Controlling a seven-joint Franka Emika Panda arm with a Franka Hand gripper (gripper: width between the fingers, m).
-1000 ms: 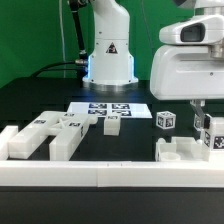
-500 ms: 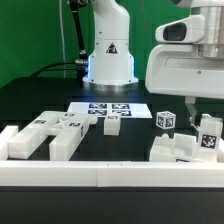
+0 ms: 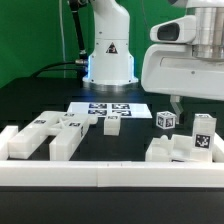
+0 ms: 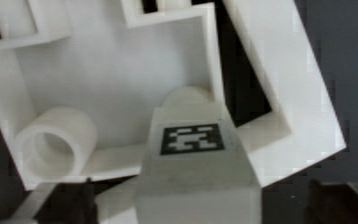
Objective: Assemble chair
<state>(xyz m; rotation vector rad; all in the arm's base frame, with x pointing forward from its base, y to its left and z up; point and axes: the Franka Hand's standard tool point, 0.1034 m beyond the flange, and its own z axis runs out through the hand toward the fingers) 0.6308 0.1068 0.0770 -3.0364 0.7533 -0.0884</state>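
At the exterior view's right, my gripper hangs over a white chair frame part. A white post with a black-and-white tag stands upright on that part, between my fingers. In the wrist view the tagged post sits in the middle of the gripper. The dark fingers stand apart from its sides, so the gripper is open. Under the post lies the frame part with a round socket.
A small tagged cube lies just behind the frame part. Several white slabs and bars lie at the exterior view's left, with a small block near the marker board. A white border rail runs along the front. The robot base stands behind.
The arm has carried the post slightly toward the exterior view's left. The jaws, shut on the post before, now stand open beside it.
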